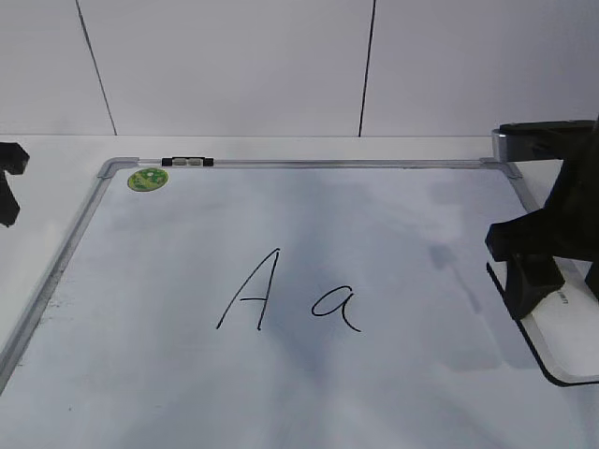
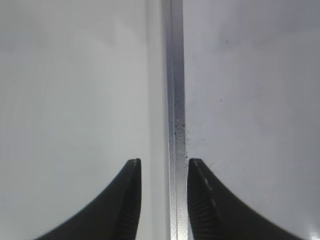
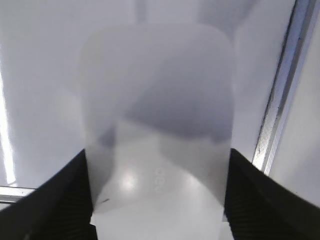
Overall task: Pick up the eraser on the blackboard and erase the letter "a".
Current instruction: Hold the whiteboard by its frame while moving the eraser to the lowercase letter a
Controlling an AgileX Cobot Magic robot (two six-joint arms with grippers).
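Board (image 1: 393, 393) reads a tall "A" (image 1: 251, 290) then lowercase "a" (image 1: 337, 307) right of it. Eraser (image 1: 569, 327) lies at the right edge, its grey logo unreadable; right gripper (image 3: 157, 187) spread wide around it, grip unclear. Left gripper (image 2: 164, 200) part-open, straddling the silver frame (image 2: 175, 100).

Half-hidden behind the black right tool (image 1: 541, 281): white rounded plastic eraser (image 1: 569, 327), cut off at the exterior view's right edge; logo unreadable.

Right gripper (image 3: 157, 195) sits low at three o'clock of the exterior view, jaws spread wide with a finger (image 3: 55, 200) on each side of the eraser (image 3: 157, 115). Left gripper (image 2: 164, 200) waits at nine o'clock, jaws partly apart, holding nothing.
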